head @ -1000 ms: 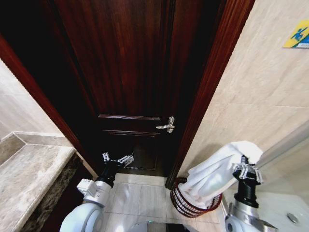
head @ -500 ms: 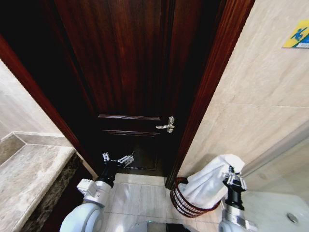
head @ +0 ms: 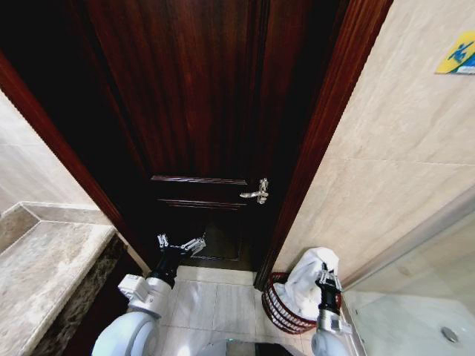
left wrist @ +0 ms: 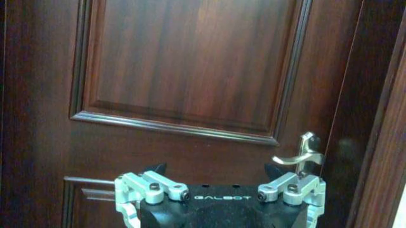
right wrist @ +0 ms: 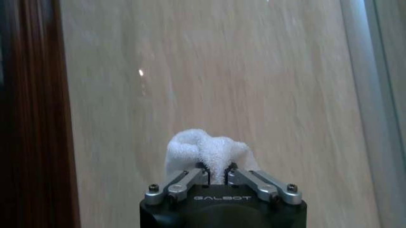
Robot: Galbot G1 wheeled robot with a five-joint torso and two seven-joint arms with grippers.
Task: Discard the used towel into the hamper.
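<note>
Left gripper point(head: 181, 244) hangs idle before the dark door point(head: 193, 111), fingers spread and empty, well apart from the work. Rightward, the hamper point(head: 286, 315) stands on the floor by the door frame. The right gripper point(head: 326, 279), pinched on the white towel point(head: 308, 278), sits at its far rim; the cloth trails leftward and down into the basket.

A white towel point(head: 306, 276) hangs bunched into the round reddish-brown openwork hamper point(head: 280, 311) on the floor — its lower end seemingly inside.
</note>
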